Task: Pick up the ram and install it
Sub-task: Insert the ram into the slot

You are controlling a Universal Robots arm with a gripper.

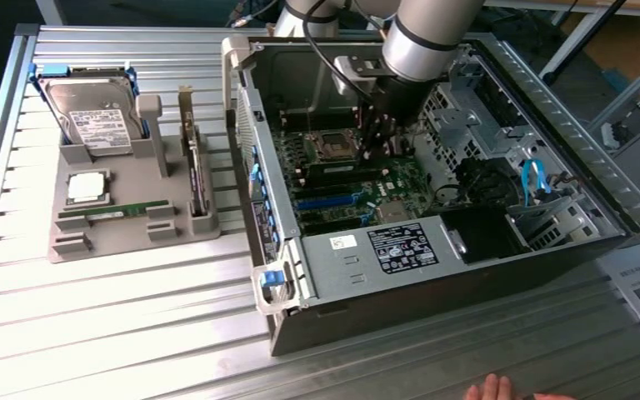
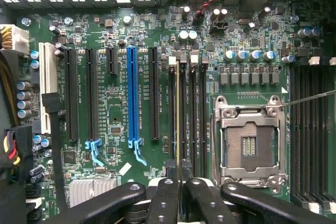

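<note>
Seating the ram, exterior view: from where I stand the gripper [image 1: 385,146] reaches into the open computer case [image 1: 320,250], low over the green motherboard [image 1: 342,187].
Parts tray, exterior view: a grey moulded tray [image 1: 120,239] sits at nine o'clock from the case. A second green stick [image 1: 114,211] stands on its long edge in it, at six o'clock from the silver processor [image 1: 87,187].
Grip, wrist view: the black fingers [image 2: 169,192] are pinched closed on the ram [image 2: 178,108], seen edge-on as a thin yellowish line.
Ram position, wrist view: it lies along the black memory slots [image 2: 194,108], between the blue expansion slot [image 2: 133,98] and the bare processor socket [image 2: 247,145]. I cannot tell whether it is seated.
Doing it well: I judge the stick should stay upright, parallel to its slot and evenly pressed.
Materials: thin rigid board, glossy plastic slots, metal socket frame.
</note>
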